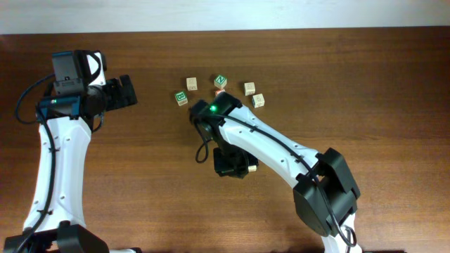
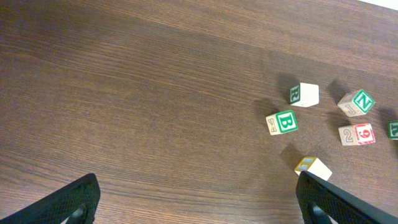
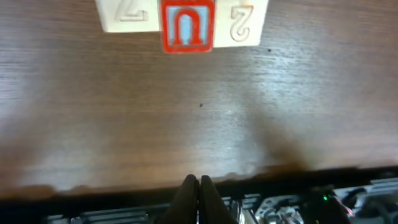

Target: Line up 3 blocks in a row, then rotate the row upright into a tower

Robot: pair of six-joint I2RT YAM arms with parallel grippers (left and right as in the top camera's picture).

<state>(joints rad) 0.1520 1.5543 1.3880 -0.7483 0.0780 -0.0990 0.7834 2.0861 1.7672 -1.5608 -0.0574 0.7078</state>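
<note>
Closest to the lens: right claw (image 3: pixel 198 186), two dark tapered tips pressed flat together, gripping nothing.

Beneath everything, broad dark-brown wooden table (image 1: pixel 140 183), fine straight grain, faint sheen.

Across it, two white-shelled arms with black joints and looped cables. Right arm (image 1: pixel 274 144) slanted from the near right corner, green light at its wrist. Left arm (image 1: pixel 46 169) along the left side.

Left claw (image 2: pixel 198 180) spread wide, black textured fingers (image 2: pixel 68 202) at both lower corners, bare wood between.

At the top edge of the right wrist view, well apart from the pressed tips: red-framed wooden U cube (image 3: pixel 188 25), glossy red border, red letter on a pale ground. Touching it on either side, pale cube embossed with an angular figure (image 3: pixel 127 15) and pale cube embossed with a 2 (image 3: pixel 242 17), both unpainted, matte, square-edged.

In the left wrist view, toward the right: green-lettered B cube (image 2: pixel 283 121), green N cube (image 2: pixel 357 102), red-numbered cube (image 2: pixel 357 134), each apart from the others.
</note>
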